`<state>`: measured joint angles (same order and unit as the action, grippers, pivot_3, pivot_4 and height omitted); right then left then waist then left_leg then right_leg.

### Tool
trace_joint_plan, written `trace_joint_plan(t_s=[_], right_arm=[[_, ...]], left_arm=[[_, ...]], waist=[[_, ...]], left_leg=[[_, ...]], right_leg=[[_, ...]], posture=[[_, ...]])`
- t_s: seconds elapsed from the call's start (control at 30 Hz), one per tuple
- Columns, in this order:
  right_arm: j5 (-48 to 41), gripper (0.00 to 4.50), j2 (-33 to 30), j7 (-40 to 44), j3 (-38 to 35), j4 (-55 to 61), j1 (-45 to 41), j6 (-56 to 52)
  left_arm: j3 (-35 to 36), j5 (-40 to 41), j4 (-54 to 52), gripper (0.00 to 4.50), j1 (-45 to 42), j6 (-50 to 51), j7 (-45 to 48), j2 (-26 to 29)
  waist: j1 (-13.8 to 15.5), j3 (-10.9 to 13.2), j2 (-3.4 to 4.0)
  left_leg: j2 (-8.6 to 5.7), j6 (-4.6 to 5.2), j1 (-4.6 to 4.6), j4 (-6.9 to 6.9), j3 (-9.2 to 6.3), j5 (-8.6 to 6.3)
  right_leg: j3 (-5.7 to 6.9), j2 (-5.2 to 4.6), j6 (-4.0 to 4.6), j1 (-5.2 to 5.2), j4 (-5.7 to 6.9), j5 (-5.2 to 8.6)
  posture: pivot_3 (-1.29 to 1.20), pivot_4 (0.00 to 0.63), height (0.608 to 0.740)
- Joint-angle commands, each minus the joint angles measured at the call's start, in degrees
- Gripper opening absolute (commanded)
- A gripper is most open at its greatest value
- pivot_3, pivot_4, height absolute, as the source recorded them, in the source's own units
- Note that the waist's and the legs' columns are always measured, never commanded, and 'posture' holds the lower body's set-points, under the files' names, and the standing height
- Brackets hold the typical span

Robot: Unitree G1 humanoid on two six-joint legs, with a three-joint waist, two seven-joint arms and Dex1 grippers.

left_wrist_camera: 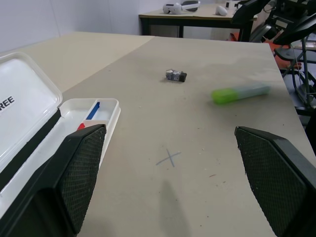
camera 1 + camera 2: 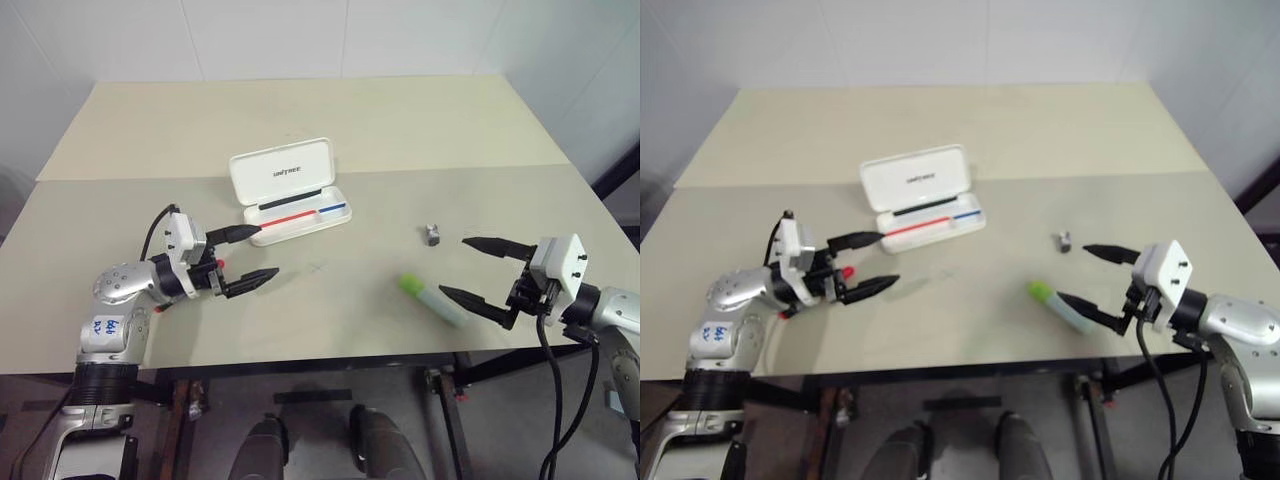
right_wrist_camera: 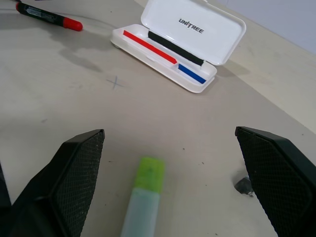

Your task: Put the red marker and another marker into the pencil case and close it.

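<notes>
The left claw is spread wide and holds nothing. It hangs just above the table, on the near left side. The red marker lies on the table close by this claw, and in the head views the claw's arm hides most of it. Only its two red ends peek out there.

The right claw is spread wide too, with nothing in it. It hangs on the near right side. The green marker lies flat on the table just in front of it, between its two fingers but not touching them. Its green cap points left, toward the middle of the table.

A small grey clip sits a little farther away than the green marker. A faint cross is drawn on the table between the two claws.

The pencil case lies open farther back, left of the middle. Its lid stands up on the far side. A red line and a blue line run along its tray. No marker is in it yet, so the job is just starting.

What could go wrong? The green marker is round, so it may roll away if one finger bumps it first. The right claw might close on the grey clip by mistake if it reaches too far. The left claw cannot see its marker well, so it may push it toward the table edge. And if a claw knocks the lid, the case could slide or snap shut too soon.
</notes>
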<state>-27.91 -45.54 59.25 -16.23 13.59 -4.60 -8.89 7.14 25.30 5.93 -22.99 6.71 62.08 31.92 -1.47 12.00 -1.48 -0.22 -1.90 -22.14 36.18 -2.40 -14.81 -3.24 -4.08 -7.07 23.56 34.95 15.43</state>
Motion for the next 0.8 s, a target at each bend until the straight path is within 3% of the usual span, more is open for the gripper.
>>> trace_joint_plan(t_s=[0.03, 0.43, 0.53, 0.63, 0.8], right_arm=[[-0.7, 4.5, -0.7, -0.9, -0.8, 3.2, -1.1, -0.4], [-2.1, 4.5, -1.2, -1.1, 0.3, 5.7, -4.3, -5.7], [-1.6, 4.5, -0.3, -1.0, 2.0, 4.7, -7.1, -5.6], [-1.2, 4.5, 1.0, -2.1, 3.5, 4.7, -8.5, -5.6], [-0.4, 4.5, 2.7, -2.7, 5.9, 4.1, -10.3, -5.2]], left_arm=[[0.0, -0.5, -2.0, 4.46, -0.2, -1.0, -0.1, 0.9], [-0.2, -1.2, -1.9, 4.46, 0.4, -3.1, -1.1, 0.7], [-0.8, -3.8, -0.8, 3.81, -0.5, -4.5, -2.3, 1.6], [-1.6, -7.6, 1.2, 2.83, -2.1, -5.3, -5.4, 2.1], [-4.7, -15.0, 8.5, 2.83, -8.8, -6.1, -9.7, 2.2]], waist=[[0.0, 0.0, 0.0], [0.0, 0.0, 0.0], [-0.1, 0.0, 0.0], [0.0, 0.0, 0.0], [0.6, 0.0, -0.01]], left_leg=[[0.0, 0.0, 0.0, 0.0, 0.0, 0.0], [-0.01, 0.0, 0.0, 0.03, -0.01, 0.0], [0.01, 0.0, 0.01, 0.03, -0.01, 0.0], [0.01, 0.0, 0.0, 0.02, -0.02, 0.0], [-0.05, 0.0, -0.04, 0.03, -0.04, 0.0]], right_leg=[[0.0, 0.0, 0.0, 0.0, 0.0, 0.0], [-0.01, -0.03, -0.02, 0.0, 0.0, -0.01], [0.0, 0.0, -0.01, 0.0, 0.01, -0.01], [0.02, 0.0, 0.0, 0.01, 0.01, -0.01], [0.02, -0.02, -0.04, 0.01, -0.01, -0.03]], posture=[[0.0, 0.15, 0.74], [0.0, 0.15, 0.74], [0.0, 0.15, 0.74], [0.0, 0.15, 0.74], [0.0, 0.15, 0.74]])
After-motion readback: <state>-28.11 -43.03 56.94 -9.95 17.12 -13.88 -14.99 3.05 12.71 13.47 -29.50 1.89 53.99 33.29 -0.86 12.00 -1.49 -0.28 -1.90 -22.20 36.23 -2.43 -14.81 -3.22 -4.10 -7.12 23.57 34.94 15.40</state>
